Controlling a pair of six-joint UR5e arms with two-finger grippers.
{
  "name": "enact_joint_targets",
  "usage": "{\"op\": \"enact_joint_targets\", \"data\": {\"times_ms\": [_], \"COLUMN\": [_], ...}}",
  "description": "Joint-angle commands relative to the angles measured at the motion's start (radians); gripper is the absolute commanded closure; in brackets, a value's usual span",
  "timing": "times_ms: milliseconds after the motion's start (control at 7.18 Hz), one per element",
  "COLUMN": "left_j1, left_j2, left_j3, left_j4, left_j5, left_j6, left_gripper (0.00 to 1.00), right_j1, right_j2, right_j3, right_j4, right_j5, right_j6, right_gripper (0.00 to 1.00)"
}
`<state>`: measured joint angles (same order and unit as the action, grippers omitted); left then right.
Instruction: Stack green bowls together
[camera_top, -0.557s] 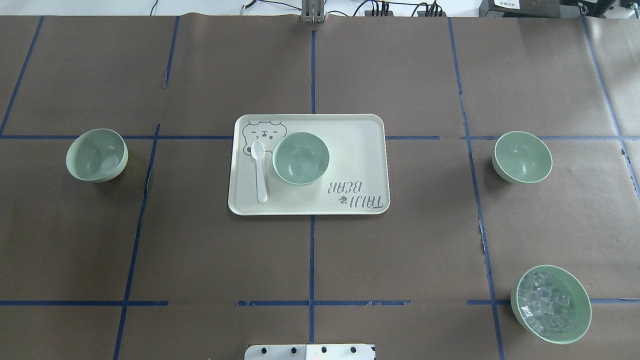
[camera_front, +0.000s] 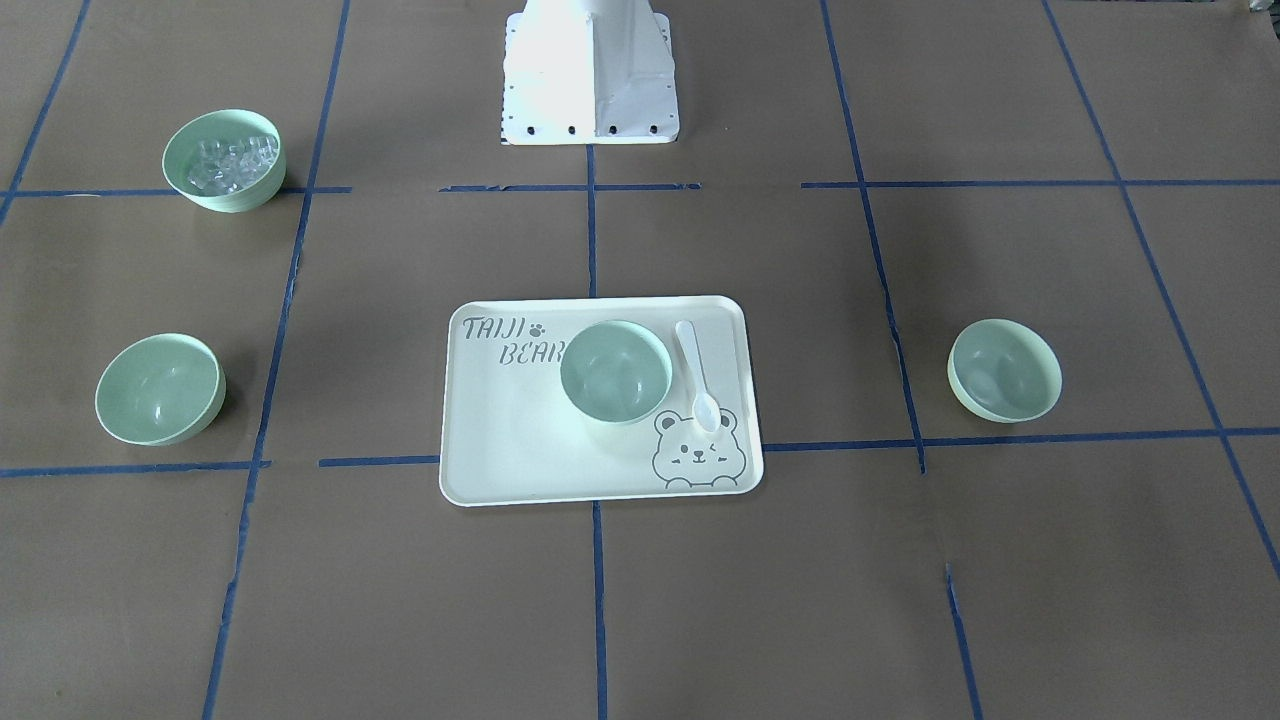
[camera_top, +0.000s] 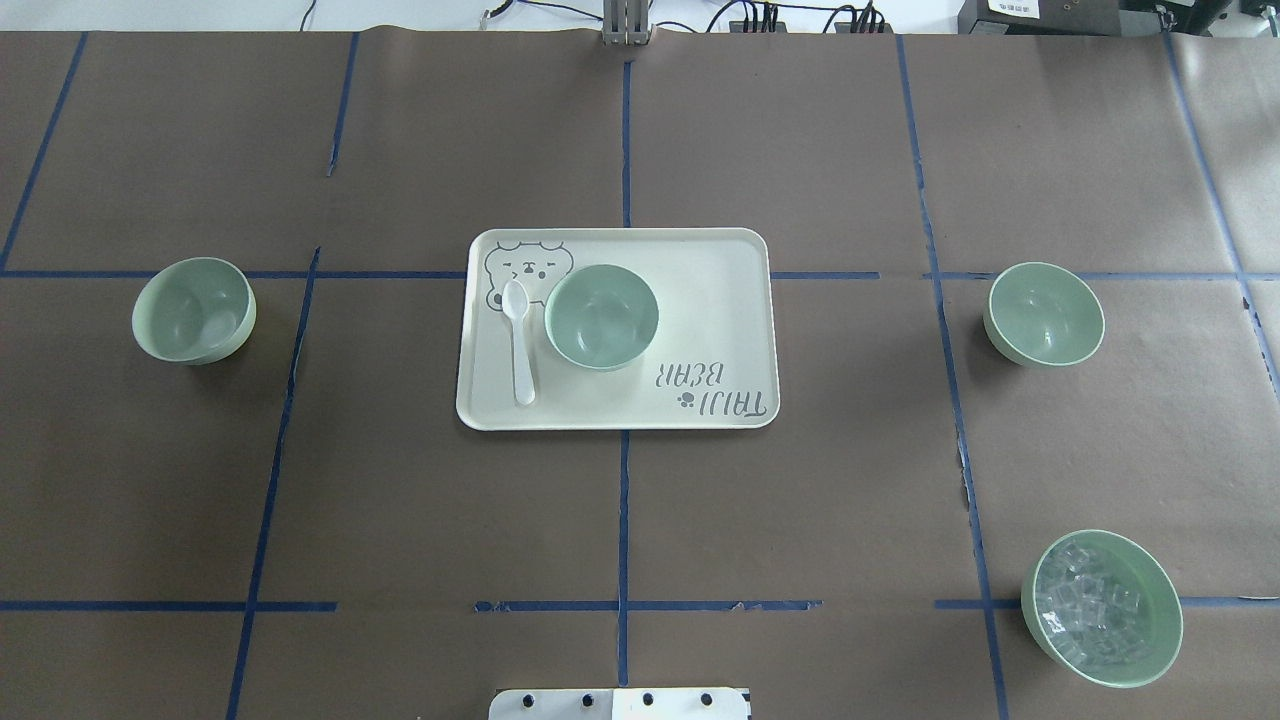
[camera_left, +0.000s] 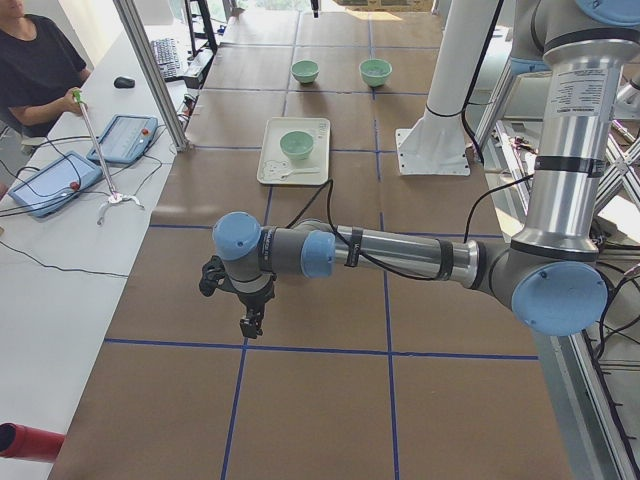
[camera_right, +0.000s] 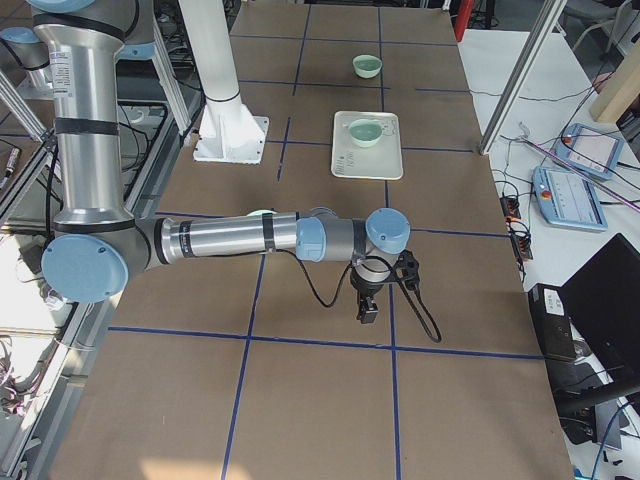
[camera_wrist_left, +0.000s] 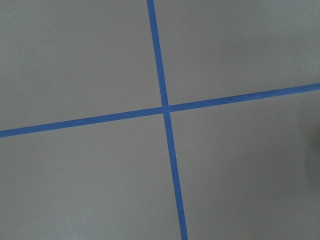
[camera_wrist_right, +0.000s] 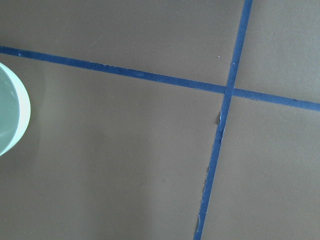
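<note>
Three plain green bowls stand apart and upright on the brown table. One green bowl (camera_top: 193, 309) is at the left. One green bowl (camera_top: 601, 316) sits on the bear-print tray (camera_top: 720, 300). One green bowl (camera_top: 1044, 313) is at the right. My left gripper (camera_left: 252, 325) shows only in the exterior left view, hanging over bare table, and I cannot tell whether it is open. My right gripper (camera_right: 367, 312) shows in the exterior right view, and I cannot tell its state either. The right wrist view shows a pale green bowl rim (camera_wrist_right: 12, 115) at its left edge.
A white spoon (camera_top: 519, 340) lies on the tray left of its bowl. A larger green bowl with clear cubes (camera_top: 1101, 607) stands at the near right. Blue tape lines cross the table. The robot base plate (camera_top: 620, 704) is at the near edge. An operator (camera_left: 35, 60) sits beyond the table.
</note>
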<state>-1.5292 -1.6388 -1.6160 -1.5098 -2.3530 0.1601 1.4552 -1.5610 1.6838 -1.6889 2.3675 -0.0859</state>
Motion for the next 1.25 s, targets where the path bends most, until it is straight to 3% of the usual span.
{"op": "enact_joint_targets", "data": {"times_ms": [0, 139, 557, 697, 836, 1115], "left_j1": [0.01, 0.011, 0.009, 0.009, 0.009, 0.009], "left_j2": [0.008, 0.007, 0.011, 0.014, 0.019, 0.017], "left_j3": [0.002, 0.014, 0.001, -0.002, -0.002, -0.004], "left_j4": [-0.014, -0.018, -0.029, -0.038, -0.058, -0.064], "left_j5": [0.004, 0.006, 0.001, 0.0, 0.001, 0.009], "left_j6": [0.113, 0.104, 0.113, 0.115, 0.113, 0.113], "left_gripper": [0.0, 0.0, 0.0, 0.0, 0.0, 0.0], "right_j1": [-0.007, -0.048, -0.22, -0.254, -0.3, -0.399], "right_j2": [0.009, 0.012, 0.074, 0.087, 0.093, 0.093], "right_j3": [0.004, 0.002, -0.07, -0.078, -0.082, -0.084], "right_j4": [0.003, 0.008, 0.212, 0.292, 0.372, 0.481], "right_j5": [0.004, 0.006, 0.004, 0.001, -0.005, -0.119], "right_j6": [0.014, 0.011, 0.081, 0.207, 0.455, 0.711], "right_gripper": [0.0, 0.0, 0.0, 0.0, 0.0, 0.02]}}
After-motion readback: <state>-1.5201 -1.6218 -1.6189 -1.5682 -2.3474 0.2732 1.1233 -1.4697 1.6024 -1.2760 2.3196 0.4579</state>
